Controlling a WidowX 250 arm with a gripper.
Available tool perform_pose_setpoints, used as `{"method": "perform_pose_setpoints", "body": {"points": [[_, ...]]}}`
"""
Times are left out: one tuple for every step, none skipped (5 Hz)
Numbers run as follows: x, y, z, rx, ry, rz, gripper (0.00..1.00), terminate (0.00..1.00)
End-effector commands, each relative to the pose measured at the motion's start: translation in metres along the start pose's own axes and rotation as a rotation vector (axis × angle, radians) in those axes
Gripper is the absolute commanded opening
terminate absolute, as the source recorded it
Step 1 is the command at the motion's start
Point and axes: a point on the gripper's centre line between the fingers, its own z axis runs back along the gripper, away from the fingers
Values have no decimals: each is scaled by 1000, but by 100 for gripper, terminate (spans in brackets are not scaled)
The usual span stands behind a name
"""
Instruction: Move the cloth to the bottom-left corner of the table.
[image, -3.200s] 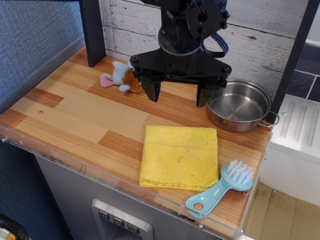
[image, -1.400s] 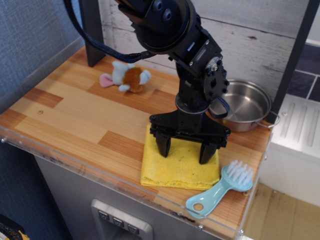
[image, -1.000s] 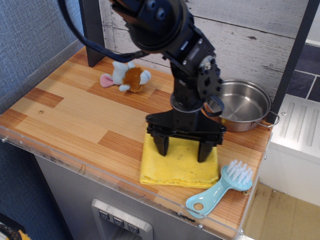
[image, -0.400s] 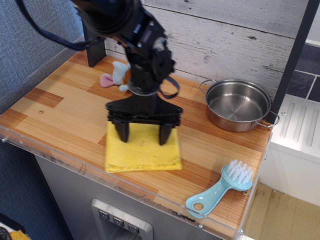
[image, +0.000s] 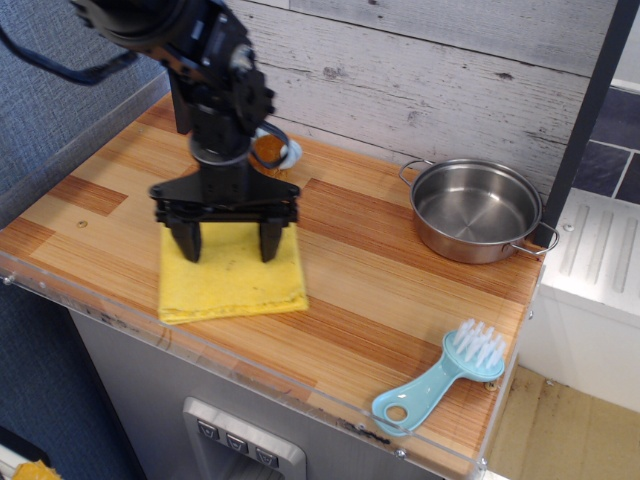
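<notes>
The yellow cloth (image: 232, 283) lies flat on the wooden table (image: 380, 290), left of the middle and near the clear front edge. My gripper (image: 228, 243) stands on top of it, pointing down, with its two black fingers (image: 187, 243) spread wide and their tips pressed on the cloth's far half. The arm hides the cloth's back edge.
A steel pan (image: 478, 211) sits at the back right. A light-blue brush (image: 440, 379) lies at the front right corner. A small plush toy (image: 274, 150) shows partly behind the arm at the back. A dark post (image: 180, 100) stands at the back left.
The gripper came down onto the cloth and has dragged it leftward along the front of the table, from beside the brush to left of the middle.
</notes>
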Motion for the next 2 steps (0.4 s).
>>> {"method": "perform_pose_setpoints", "body": {"points": [[19, 41, 5, 24, -32, 103, 100, 0], [26, 65, 0, 46, -29, 162, 100, 0]]}}
